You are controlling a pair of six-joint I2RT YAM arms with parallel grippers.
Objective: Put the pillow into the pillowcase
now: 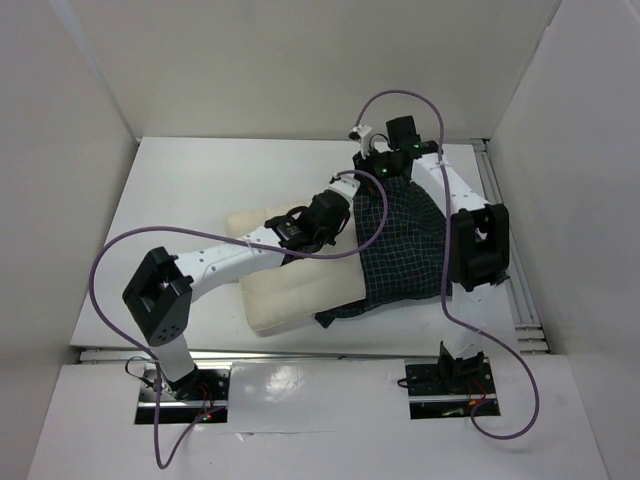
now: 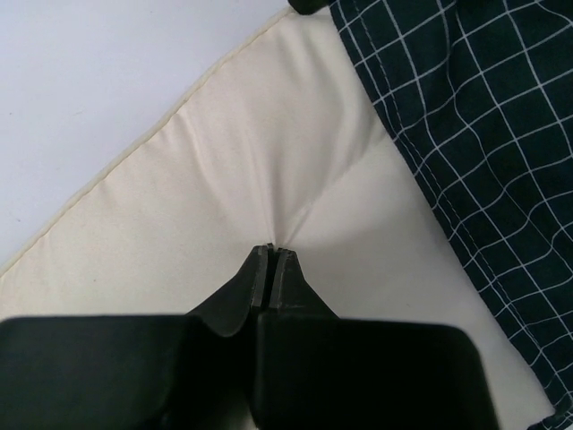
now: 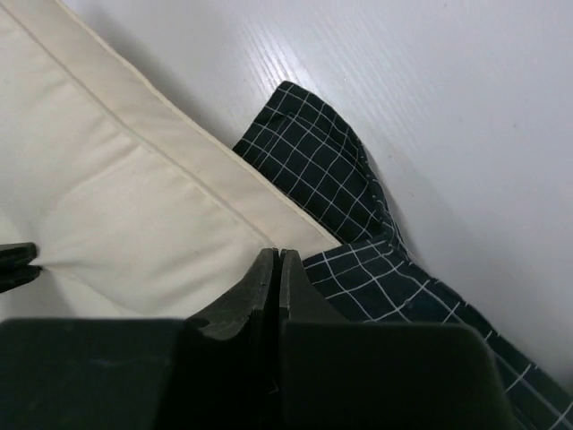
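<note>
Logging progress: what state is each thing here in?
Plump cream fabric pillow: lying flat, mostly uncovered.
Floppy dark checked cloth pillowcase: rumpled, overlapping the pillow's end.
Left gripper: shut on the pillow.
Right gripper: shut at the pillowcase's edge.

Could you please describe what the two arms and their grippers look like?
Both the left arm and the right arm have white tubular links joined by boxy black joint housings. A purple cable loops loosely along each. Small green lights glow near the right wrist. The left gripper and right gripper are matte black, each with two tapered fingers.
</note>
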